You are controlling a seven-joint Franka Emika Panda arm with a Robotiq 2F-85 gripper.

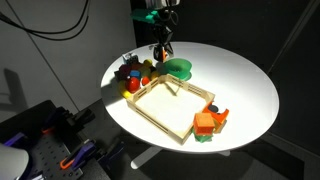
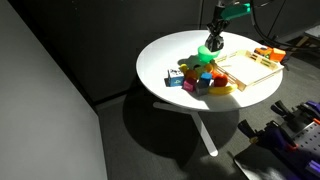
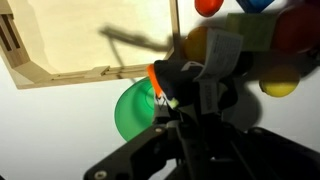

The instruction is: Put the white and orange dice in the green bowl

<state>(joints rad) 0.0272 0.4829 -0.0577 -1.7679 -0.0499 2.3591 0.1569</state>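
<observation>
The green bowl (image 1: 179, 68) sits on the round white table beside the wooden tray; it also shows in the other exterior view (image 2: 207, 52) and in the wrist view (image 3: 133, 112). My gripper (image 1: 163, 50) hangs well above the bowl's edge in both exterior views (image 2: 212, 40). In the wrist view my gripper (image 3: 166, 93) is shut on the small white and orange dice (image 3: 157, 80), which is held over the bowl's rim. The dice is small and hard to make out in the exterior views.
A wooden tray (image 1: 150, 113) lies mid-table, also in an exterior view (image 2: 262, 74). A pile of colourful toys (image 1: 130, 74) (image 2: 198, 80) lies beside the bowl. An orange blocky toy with a green base (image 1: 206, 124) stands by the tray's corner. The table edge is close.
</observation>
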